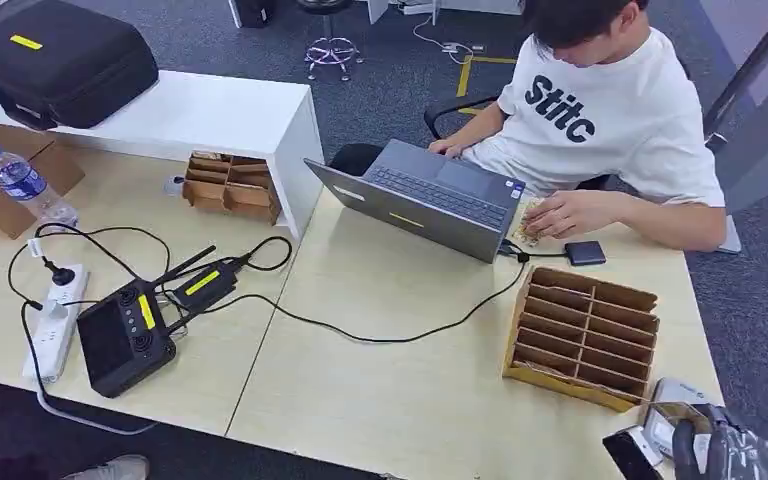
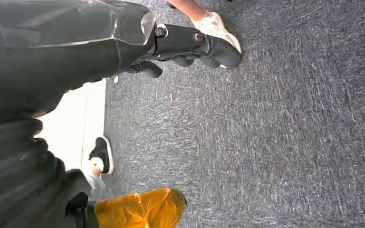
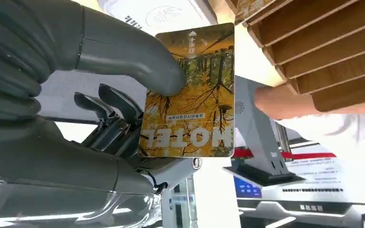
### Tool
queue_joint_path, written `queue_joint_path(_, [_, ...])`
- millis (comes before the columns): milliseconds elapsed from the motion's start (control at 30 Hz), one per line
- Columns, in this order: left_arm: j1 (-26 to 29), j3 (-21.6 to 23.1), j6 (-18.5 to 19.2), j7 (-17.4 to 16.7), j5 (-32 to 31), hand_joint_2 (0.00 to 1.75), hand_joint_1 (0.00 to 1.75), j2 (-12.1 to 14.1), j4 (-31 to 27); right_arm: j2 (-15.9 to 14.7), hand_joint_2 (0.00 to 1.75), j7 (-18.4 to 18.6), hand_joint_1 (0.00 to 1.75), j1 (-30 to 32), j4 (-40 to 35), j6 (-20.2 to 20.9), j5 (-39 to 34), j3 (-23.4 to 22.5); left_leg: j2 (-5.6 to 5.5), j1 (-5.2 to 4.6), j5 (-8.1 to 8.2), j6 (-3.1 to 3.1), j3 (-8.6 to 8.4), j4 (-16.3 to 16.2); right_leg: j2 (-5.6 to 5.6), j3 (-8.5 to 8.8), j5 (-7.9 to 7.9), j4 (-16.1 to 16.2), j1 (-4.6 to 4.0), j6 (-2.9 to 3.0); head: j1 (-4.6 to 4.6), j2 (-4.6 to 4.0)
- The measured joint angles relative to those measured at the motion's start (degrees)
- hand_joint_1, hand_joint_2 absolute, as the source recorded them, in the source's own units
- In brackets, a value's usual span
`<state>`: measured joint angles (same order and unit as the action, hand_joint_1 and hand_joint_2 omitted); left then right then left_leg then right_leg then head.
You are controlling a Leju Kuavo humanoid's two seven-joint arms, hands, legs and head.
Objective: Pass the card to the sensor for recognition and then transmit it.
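Observation:
A yellow card (image 3: 190, 95) printed HOTEL is pinched in my right hand (image 3: 123, 90), the thick thumb pressing its face and darker fingers behind it. The white sensor (image 3: 164, 14) with a wave mark lies just beyond the card's far edge. In the head view my right hand (image 1: 725, 448) is at the table's near right corner, beside the white sensor (image 1: 672, 400). My left hand (image 2: 190, 42) hangs over grey carpet with nothing in it, fingers stretched out.
A cardboard slot organizer (image 1: 582, 335) stands just beyond the sensor. A person in a white shirt (image 1: 600, 110) sits at a grey laptop (image 1: 420, 200), one hand (image 1: 560, 212) on the table. A black cable (image 1: 390, 335), controller (image 1: 125, 340) and power strip (image 1: 55, 320) lie to the left.

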<state>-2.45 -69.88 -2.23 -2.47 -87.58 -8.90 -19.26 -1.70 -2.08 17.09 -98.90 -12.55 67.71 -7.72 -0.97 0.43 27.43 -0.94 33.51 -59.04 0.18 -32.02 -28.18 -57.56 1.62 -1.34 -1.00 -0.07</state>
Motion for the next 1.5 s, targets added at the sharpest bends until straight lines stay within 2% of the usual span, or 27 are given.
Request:
queue_joint_path(367, [0.01, -0.04, 0.00, 0.00, -0.02, 1.75, 0.00, 0.00, 0.00, 0.00, 1.75, -0.31, 1.75, 0.63, -2.01, -0.13, 0.07, 0.02, 0.01, 0.00, 0.00, 0.00, 0.00, 0.00, 0.00, 0.01, 0.00, 0.00, 0.00, 0.00, 0.00, 0.00])
queue_joint_path(467, [0.01, -0.15, 0.02, 0.00, -0.02, 1.75, 0.00, 0.00, 0.00, 0.00, 1.75, -1.75, 1.75, 1.22, -3.31, -2.48, 0.15, 0.42, 0.00, -0.01, 0.00, 0.00, 0.00, 0.00, 0.00, 0.01, 0.00, 0.00, 0.00, 0.00, 0.02, 0.00])
queue_joint_path(567, [0.01, -0.55, 0.06, 0.00, -0.02, 1.75, 0.00, -0.02, 0.00, -0.39, 1.75, -3.23, 1.75, 2.19, -7.78, -6.55, 0.05, 1.73, 0.00, 0.00, 0.00, 0.00, 0.00, 0.00, 0.00, 0.00, 0.00, 0.00, 0.00, 0.00, 0.00, 0.00])
queue_joint_path(667, [0.00, -0.77, 0.20, 0.00, -0.02, 1.75, 0.00, -0.02, 0.00, -2.31, 1.75, -5.11, 1.75, 2.04, -13.17, -11.01, -3.09, 3.30, 0.01, 0.00, 0.00, 0.00, 0.04, 0.01, 0.01, 0.01, 0.00, -0.01, 0.00, 0.00, 0.00, 0.00])
queue_joint_path(700, [0.01, -0.83, 0.20, 0.00, -0.02, 1.75, 0.00, 0.04, 0.00, -3.37, 1.75, -5.72, 1.75, 1.33, -14.90, -11.02, -5.19, 4.02, 0.02, 0.00, 0.00, 0.00, 0.08, 0.02, 0.03, 0.02, 0.01, -0.02, 0.00, 0.00, 0.02, 0.00])
queue_joint_path(733, [0.01, -0.85, 0.20, 0.00, -0.02, 1.75, 0.00, 0.13, 0.00, -4.55, 1.75, -5.73, 1.75, -0.20, -16.31, -10.00, -6.50, 4.72, 0.10, 0.00, 0.00, 0.00, 0.10, 0.02, 0.09, 0.03, 0.04, -0.02, 0.00, 0.03, 0.00, 0.00])
queue_joint_path(833, [-0.44, -0.85, 0.22, 0.13, -0.02, 1.75, 0.00, 0.61, 0.00, -8.63, 1.75, -3.55, 1.75, -8.91, -17.77, -1.33, -7.17, 7.45, 0.37, -0.01, -0.05, 0.00, -0.07, 0.02, 0.42, -0.05, 0.23, -0.02, 0.01, -0.02, 0.02, 0.00])
queue_joint_path(867, [-0.76, -0.85, 0.22, 0.15, -0.02, 1.75, 0.00, 0.68, 0.00, -9.52, 1.75, -3.24, 1.75, -11.22, -17.77, 0.00, -7.28, 8.39, 0.34, -0.01, -0.16, 0.07, -0.04, 0.01, 0.40, -0.05, 0.26, -0.01, 0.01, -0.04, 0.00, 0.00])
queue_joint_path(1033, [-0.72, -0.85, 0.20, 0.15, -0.02, 1.75, 0.00, 1.14, 0.00, -12.32, 1.75, -2.43, 1.75, -16.71, -17.77, 0.76, -7.41, 11.32, 0.00, -0.01, -0.28, 0.05, 0.15, 0.01, 0.03, 0.08, 0.28, -0.03, 0.00, -0.06, 0.00, 0.00])
queue_joint_path(1067, [-0.69, -0.81, 0.20, 0.24, -0.02, 1.75, 0.00, 1.18, 0.00, -12.76, 1.75, -1.71, 1.75, -18.06, -17.58, 2.97, -7.86, 11.97, 0.02, -0.01, -0.27, 0.04, 0.26, 0.03, 0.06, 0.09, 0.29, -0.08, -0.01, -0.05, 0.02, 0.00])
queue_joint_path(1100, [-0.63, -0.51, 0.22, 0.46, -0.02, 1.75, 0.00, 1.27, 0.02, -13.16, 1.75, -0.62, 1.75, -21.54, -16.17, 7.27, -8.82, 13.26, 0.16, -0.01, -0.27, 0.01, 0.64, 0.05, 0.21, -0.07, 0.37, -0.12, 0.00, 0.07, 0.04, 0.00])
queue_joint_path(1133, [-0.65, 0.23, 0.39, 0.63, -0.02, 1.75, 0.00, 1.49, 0.04, -13.29, 1.75, 0.73, 1.75, -26.88, -13.18, 13.85, -10.00, 15.25, 0.60, 0.00, -0.24, -0.06, 0.62, 0.07, 0.65, -0.23, 0.50, -0.14, -0.01, 0.24, -0.03, 0.00])
queue_joint_path(1167, [-1.04, 1.16, 0.55, 0.66, -0.02, 1.75, 0.00, 1.60, 0.13, -13.27, 1.75, 2.06, 1.75, -32.88, -8.97, 19.85, -10.71, 17.32, 1.04, 0.02, -0.25, -0.06, 0.56, 0.07, 1.01, -0.35, 0.60, -0.13, -0.03, 0.18, -0.05, 0.00])
queue_joint_path(1200, [-1.68, 2.33, 0.83, 0.66, -0.02, 1.75, 0.00, 1.86, 0.28, -13.07, 1.75, 3.43, 1.75, -38.50, -3.15, 24.20, -10.71, 19.51, 1.05, 0.05, -0.33, -0.07, 0.52, 0.06, 1.04, -0.34, 0.64, -0.11, -0.05, 0.11, 0.00, 0.00])
queue_joint_path(1267, [-2.27, 4.38, 0.90, 0.59, -0.02, 1.75, 0.00, 2.21, 0.59, -11.71, 1.75, 5.67, 1.75, -47.51, 8.04, 24.74, -9.90, 22.65, 0.73, 0.06, -0.65, -0.13, 0.59, 0.03, 0.81, -0.40, 0.75, -0.11, -0.07, 0.06, 0.02, 0.00])
queue_joint_path(1367, [-2.45, 7.10, 1.09, -0.04, -0.02, 1.75, 0.00, 2.60, 1.03, -9.29, 1.75, 8.52, 1.75, -57.40, 23.23, 24.18, -9.23, 25.68, 0.22, 0.15, -0.93, -0.18, 0.39, -0.01, 0.34, -0.48, 0.94, -0.13, -0.15, 0.10, 0.00, 0.00])
queue_joint_path(1500, [-2.80, 9.70, 1.77, -1.02, -0.02, 1.75, 0.00, 2.93, 1.44, -6.34, 1.75, 11.22, 1.75, -64.06, 37.05, 23.65, -9.09, 27.10, -0.06, 0.19, -0.96, -0.18, 0.53, -0.02, 0.04, -0.53, 0.92, -0.15, -0.19, 0.11, -0.02, 0.00])
